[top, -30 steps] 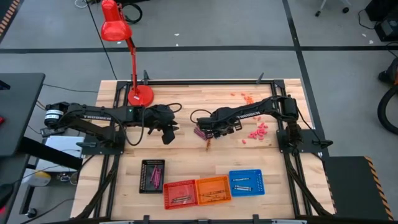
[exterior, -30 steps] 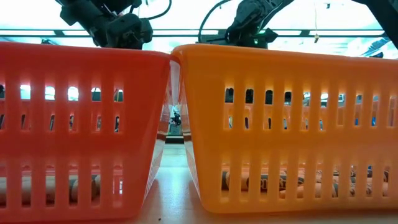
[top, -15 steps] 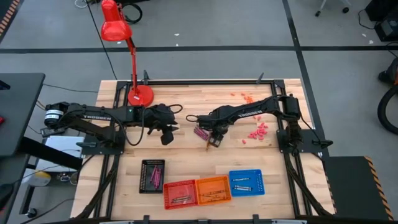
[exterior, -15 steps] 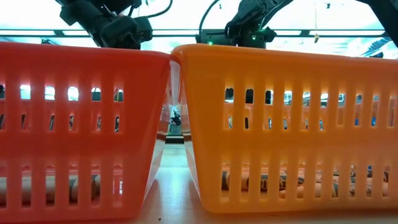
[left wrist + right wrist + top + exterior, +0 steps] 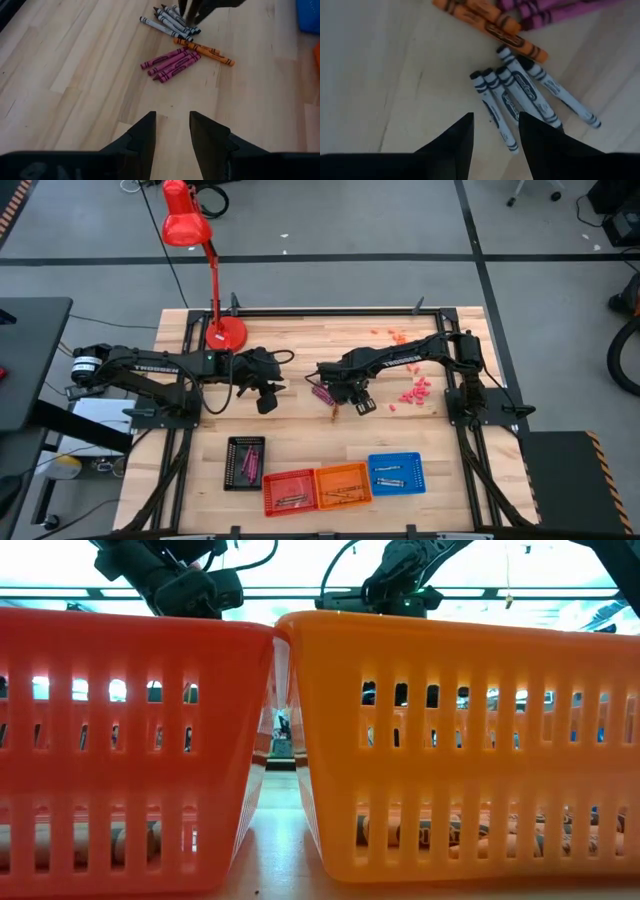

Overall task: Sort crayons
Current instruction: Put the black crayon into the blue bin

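Some of the sorting looks done, and some is left. Four little bins sit in a row near the front edge of the table (image 5: 300, 330): a black bin (image 5: 245, 463), a red bin (image 5: 290, 491), an orange bin (image 5: 343, 485) and a blue bin (image 5: 396, 473). Each one already has some crayons lying in it. In the black bin they look pink. In the other bins I cannot tell the colors. A small pile of loose crayons (image 5: 180, 35) is left on the bare wood, near the middle of the table. In that pile the white crayons (image 5: 520, 97) lie side by side, touching. The orange crayons (image 5: 204, 49) lie right next to them. The pink crayons (image 5: 170, 62) lie close together just beside the orange ones. So three colors are left to put away. The right gripper (image 5: 358, 395) hangs right over the loose pile, above the white ones. Its fingers are spread apart and it holds nothing. The left gripper (image 5: 264, 394) waits a bit away from the pile, toward the left side of the table. Its fingers are apart too, and empty. Some tiny pink bits (image 5: 412, 394) lie near the right edge. A red lamp (image 5: 200, 250) stands at the back edge. My guess is the white crayons get picked up next.
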